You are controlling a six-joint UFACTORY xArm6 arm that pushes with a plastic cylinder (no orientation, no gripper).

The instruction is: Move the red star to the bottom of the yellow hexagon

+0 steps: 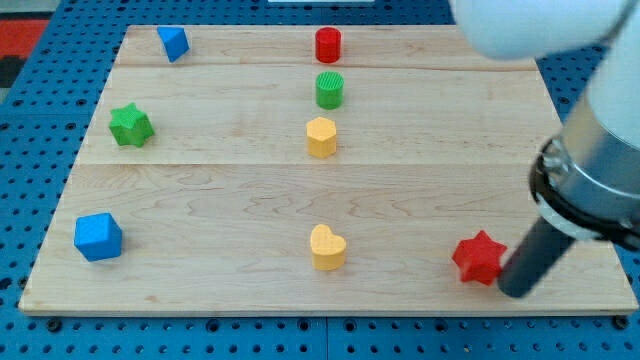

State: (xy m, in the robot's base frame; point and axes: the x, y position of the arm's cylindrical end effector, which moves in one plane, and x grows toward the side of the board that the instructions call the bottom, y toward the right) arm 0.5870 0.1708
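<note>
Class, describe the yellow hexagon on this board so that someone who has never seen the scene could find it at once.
Start at the wooden board and find the column of blocks running down its middle. Below the red cylinder and the green cylinder sits the yellow hexagon. The other yellow block, a yellow heart, lies nearer the view's bottom.

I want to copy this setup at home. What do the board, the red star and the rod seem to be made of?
The board looks like pale, unvarnished wood: grain lines and plank seams show. The red star looks like moulded or printed plastic, with flat, even colour and a matte surface; which of the two I cannot tell. The rod, whose lower end is my tip at the star's right, looks matte black, perhaps plastic or coated metal.
</note>
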